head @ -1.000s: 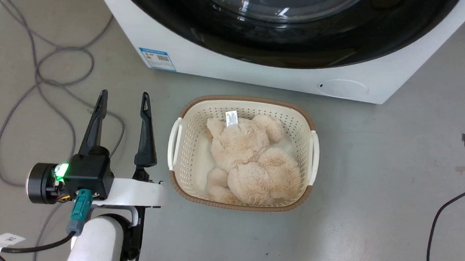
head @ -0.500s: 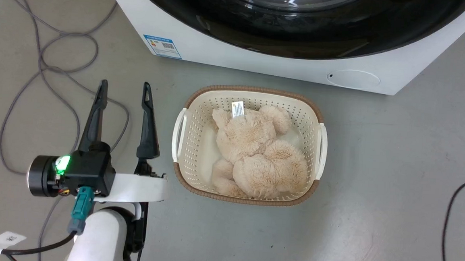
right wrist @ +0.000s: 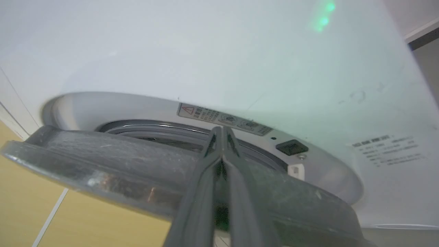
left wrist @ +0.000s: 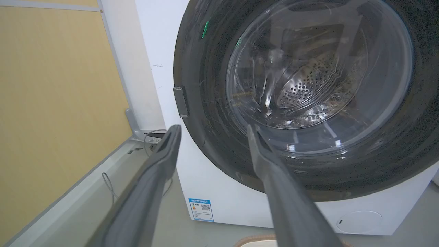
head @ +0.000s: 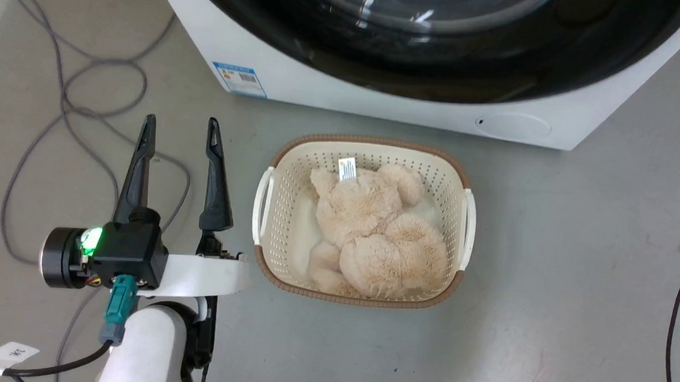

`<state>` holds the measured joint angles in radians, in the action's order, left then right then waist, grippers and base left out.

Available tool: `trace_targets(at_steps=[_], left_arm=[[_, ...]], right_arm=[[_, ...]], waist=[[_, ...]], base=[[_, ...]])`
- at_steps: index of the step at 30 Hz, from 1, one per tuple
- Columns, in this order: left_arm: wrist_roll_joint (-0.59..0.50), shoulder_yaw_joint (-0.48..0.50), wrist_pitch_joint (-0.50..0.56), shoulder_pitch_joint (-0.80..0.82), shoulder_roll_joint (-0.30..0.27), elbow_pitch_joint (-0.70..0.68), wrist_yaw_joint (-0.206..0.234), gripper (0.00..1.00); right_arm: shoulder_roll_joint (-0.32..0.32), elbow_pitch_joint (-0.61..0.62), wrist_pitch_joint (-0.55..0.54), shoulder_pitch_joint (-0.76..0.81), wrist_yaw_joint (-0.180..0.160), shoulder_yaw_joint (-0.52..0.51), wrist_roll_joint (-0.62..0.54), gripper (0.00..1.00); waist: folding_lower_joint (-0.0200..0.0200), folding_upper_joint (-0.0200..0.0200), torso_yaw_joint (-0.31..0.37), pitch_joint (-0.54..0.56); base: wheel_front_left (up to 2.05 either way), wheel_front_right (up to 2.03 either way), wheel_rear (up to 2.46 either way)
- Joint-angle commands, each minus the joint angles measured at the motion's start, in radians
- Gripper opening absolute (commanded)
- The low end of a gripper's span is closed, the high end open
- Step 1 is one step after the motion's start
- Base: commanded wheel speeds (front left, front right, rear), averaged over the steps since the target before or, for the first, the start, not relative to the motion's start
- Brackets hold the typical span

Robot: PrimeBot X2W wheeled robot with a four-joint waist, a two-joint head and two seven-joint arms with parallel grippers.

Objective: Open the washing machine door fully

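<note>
The washing machine door (head: 418, 72) spans the frame's top, slightly ajar; the right end effector (right wrist: 222, 129), clenched on nothing, lies across its rim, the left end effector (head: 182, 123) released at lower left

Head camera sits high, staring almost straight down at the floor (head: 577, 276) before the washing machine (head: 380, 108), basket (head: 372, 140) mid-frame. Left wrist camera rides low and near, facing the washing machine door (left wrist: 212, 151) head-on along the left gripper (left wrist: 212, 127). Both catch the blue label (left wrist: 201, 209) and round flap (left wrist: 360, 221). Right wrist camera is jammed close, looking up across the door's rim at the white front.
</note>
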<state>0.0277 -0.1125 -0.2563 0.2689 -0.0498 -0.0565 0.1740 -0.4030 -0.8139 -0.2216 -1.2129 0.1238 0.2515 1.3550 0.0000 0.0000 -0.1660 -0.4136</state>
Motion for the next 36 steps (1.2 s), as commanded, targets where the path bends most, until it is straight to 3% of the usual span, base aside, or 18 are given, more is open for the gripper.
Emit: trace_targets(at_steps=[1,16,36], left_arm=[[0.000,0.004,-0.006,-0.006,-0.001,0.005,0.000,1.00],[-0.014,0.022,-0.006,-0.048,-0.002,0.016,-0.014,1.00],[-0.017,0.029,-0.006,-0.116,-0.014,0.046,-0.025,1.00]], right_arm=[[0.028,0.006,-0.019,0.024,0.007,0.025,0.008,0.00],[0.015,0.100,-0.094,0.202,0.007,0.100,0.086,0.00],[0.019,0.431,-0.192,0.521,0.007,0.186,0.190,0.00]], waist=[[0.0000,0.0000,0.005,0.013],[0.0000,0.0000,0.041,0.090],[0.0000,0.0000,0.074,0.195]], base=[[0.00,0.00,0.00],[0.00,0.00,0.00],[0.00,0.00,0.00]])
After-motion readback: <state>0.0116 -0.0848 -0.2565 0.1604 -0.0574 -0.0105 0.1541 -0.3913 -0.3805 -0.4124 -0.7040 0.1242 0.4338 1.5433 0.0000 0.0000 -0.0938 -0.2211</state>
